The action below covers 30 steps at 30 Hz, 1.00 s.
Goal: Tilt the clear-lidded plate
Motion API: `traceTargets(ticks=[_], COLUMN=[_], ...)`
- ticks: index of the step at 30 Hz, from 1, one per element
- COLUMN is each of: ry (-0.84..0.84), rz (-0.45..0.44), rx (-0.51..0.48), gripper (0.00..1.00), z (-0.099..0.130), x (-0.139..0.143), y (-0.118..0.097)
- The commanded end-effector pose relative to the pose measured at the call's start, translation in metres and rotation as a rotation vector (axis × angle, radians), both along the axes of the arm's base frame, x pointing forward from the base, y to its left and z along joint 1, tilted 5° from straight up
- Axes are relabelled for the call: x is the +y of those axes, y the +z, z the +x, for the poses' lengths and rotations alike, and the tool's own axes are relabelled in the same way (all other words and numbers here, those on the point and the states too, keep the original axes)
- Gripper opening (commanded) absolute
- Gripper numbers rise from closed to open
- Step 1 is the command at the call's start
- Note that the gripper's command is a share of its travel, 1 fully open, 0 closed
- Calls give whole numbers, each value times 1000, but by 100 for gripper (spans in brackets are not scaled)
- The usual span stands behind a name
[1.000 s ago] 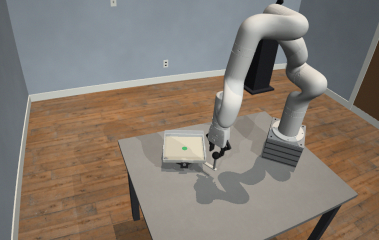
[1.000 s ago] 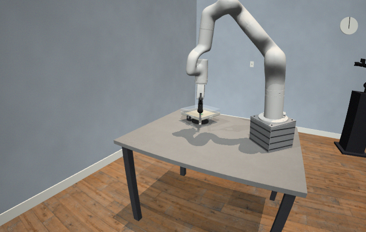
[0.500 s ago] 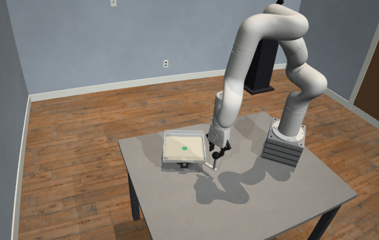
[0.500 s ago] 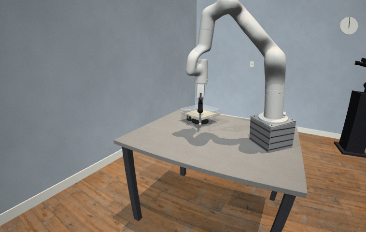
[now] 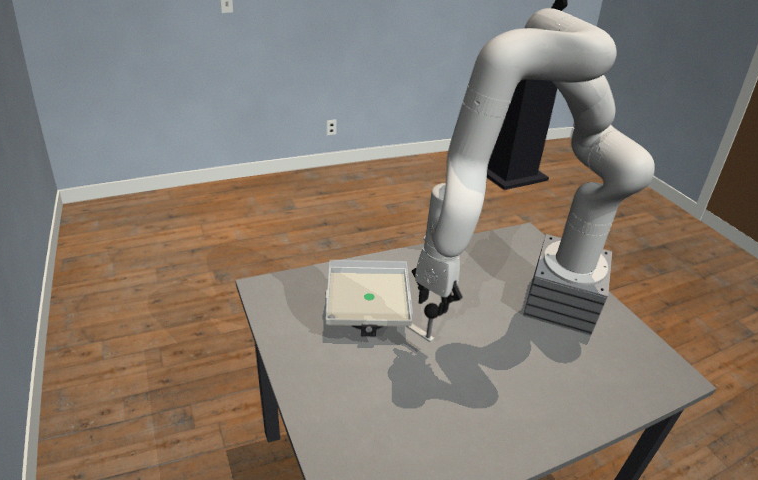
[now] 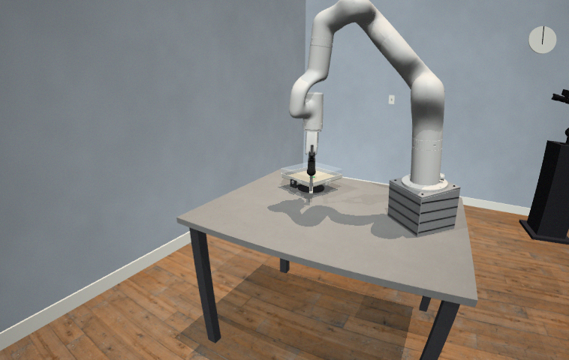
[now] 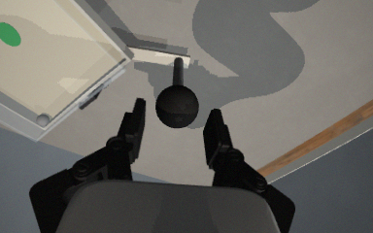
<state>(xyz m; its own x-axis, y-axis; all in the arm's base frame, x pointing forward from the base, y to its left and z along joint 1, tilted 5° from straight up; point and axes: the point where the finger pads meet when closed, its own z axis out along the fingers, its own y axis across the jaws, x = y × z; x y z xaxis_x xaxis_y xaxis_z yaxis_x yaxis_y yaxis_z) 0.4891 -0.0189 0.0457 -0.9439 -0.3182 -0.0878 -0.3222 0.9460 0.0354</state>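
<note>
The square plate, tan with a clear lid, stands on a dark pivot at the table's far left. A green spot is printed at its middle. In the wrist view the steel ball rests in a corner of the plate, far from the spot. A black ball knob on a thin stem rises from a white tab at the plate's corner. My gripper is open, with one finger on each side of the knob and a gap on both sides.
The arm's grey ribbed base block stands on the table to the right of the plate. A black pedestal stands on the floor beyond the table. The table's edge lies just left of the plate.
</note>
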Motion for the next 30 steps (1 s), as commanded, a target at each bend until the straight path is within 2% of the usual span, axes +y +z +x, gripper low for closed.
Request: traceTargets(ticks=[1,30], ry=[0,0], rz=[0,0], rx=[-2,-2], gripper=[61,61], z=[1,3], x=[0,2], y=[-2,-27])
